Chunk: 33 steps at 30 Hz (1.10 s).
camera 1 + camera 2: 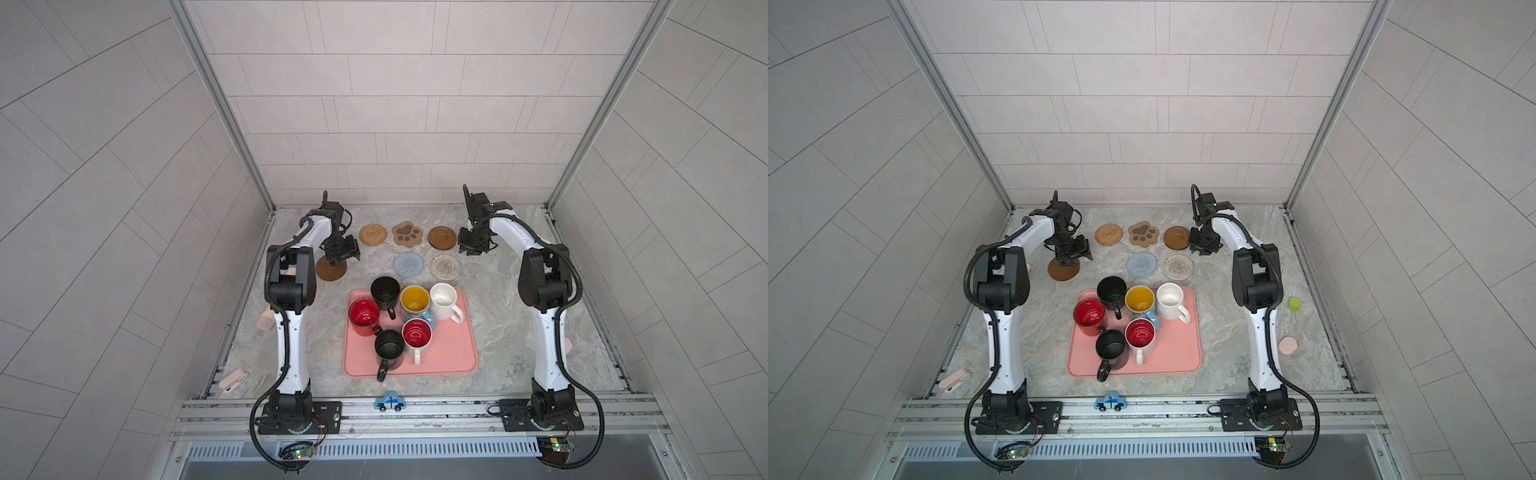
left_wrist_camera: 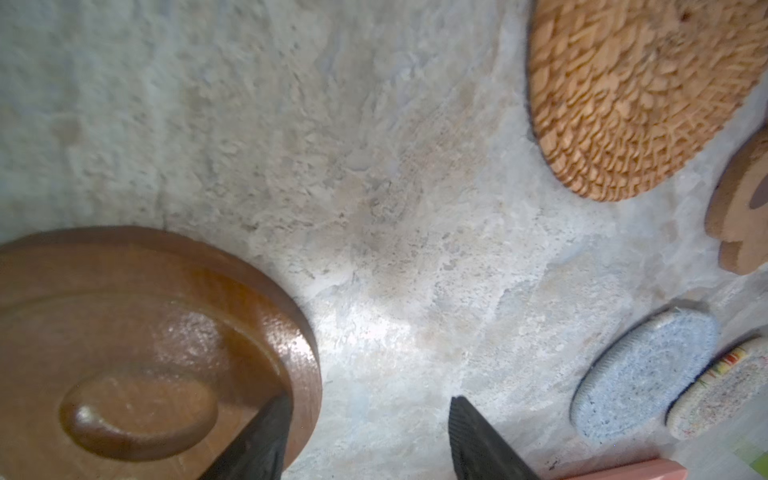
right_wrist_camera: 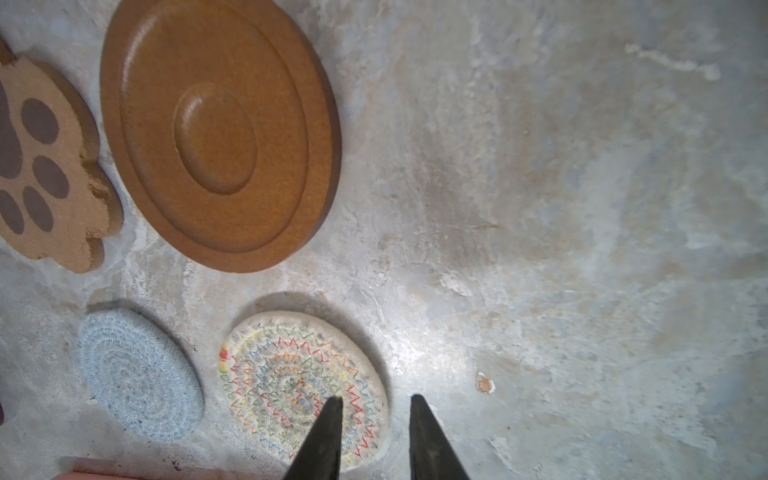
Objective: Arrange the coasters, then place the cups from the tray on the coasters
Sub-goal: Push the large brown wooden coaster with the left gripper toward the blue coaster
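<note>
While its jaws stand apart and empty, the left gripper (image 2: 370, 401) hangs low over the rim of a dark wooden coaster (image 2: 137, 353). One finger is above the wood and the other above the bare table (image 2: 332, 145); whether that finger touches the wood is hard to tell in the blurred wrist view. This coaster lies alone at the table's left, apart from the rest. The right gripper (image 3: 376, 399), jaws narrowly parted with nothing between them, hovers at the edge of the cream crochet coaster (image 3: 291, 374), one finger over it. Just beside that mat lies the grey-blue crochet coaster (image 3: 137, 374). Beyond the pair, in a row toward the back wall, sit the rattan coaster (image 1: 372, 235), the paw-shaped coaster (image 1: 407, 234) and the second wooden coaster (image 1: 442, 237). Nearer the robot's base, all six cups (image 1: 442, 301) stand upright on the pink tray (image 1: 453, 357), spread from its far edge to its near edge.
</note>
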Available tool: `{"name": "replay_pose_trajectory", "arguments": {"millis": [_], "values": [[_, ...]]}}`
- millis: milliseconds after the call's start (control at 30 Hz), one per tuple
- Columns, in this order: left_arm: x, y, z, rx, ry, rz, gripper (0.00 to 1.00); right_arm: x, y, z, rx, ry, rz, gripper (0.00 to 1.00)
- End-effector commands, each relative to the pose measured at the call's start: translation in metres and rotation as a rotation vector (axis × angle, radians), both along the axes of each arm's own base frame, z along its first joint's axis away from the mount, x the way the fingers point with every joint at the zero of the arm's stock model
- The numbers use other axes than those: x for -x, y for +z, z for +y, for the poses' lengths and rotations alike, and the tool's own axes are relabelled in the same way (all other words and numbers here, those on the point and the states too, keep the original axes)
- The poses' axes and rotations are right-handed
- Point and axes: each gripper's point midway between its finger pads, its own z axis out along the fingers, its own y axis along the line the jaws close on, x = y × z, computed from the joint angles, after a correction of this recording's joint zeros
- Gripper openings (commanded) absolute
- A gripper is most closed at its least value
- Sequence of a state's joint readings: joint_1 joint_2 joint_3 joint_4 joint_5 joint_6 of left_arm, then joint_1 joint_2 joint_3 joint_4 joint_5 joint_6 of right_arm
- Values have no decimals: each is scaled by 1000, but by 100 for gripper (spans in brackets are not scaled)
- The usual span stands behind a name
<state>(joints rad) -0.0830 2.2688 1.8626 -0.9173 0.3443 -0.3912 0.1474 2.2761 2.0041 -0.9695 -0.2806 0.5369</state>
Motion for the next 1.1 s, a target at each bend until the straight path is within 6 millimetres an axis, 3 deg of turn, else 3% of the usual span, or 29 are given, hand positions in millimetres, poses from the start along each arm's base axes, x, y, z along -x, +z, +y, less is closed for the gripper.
{"name": "replay_pose_trajectory", "arguments": {"millis": [0,233,533,1067], "values": [[3,-4,-6,6,-19,25,68,2,17,-6,12,-25,-21,31],[7,-9,-21,23,-43,39,69,0,17,-5,12,-23,-22,31],[16,-9,-59,60,-105,49,68,-5,18,-5,14,-23,-26,31],[7,-6,-102,160,-99,16,69,-3,16,-6,19,-19,-16,31]]}}
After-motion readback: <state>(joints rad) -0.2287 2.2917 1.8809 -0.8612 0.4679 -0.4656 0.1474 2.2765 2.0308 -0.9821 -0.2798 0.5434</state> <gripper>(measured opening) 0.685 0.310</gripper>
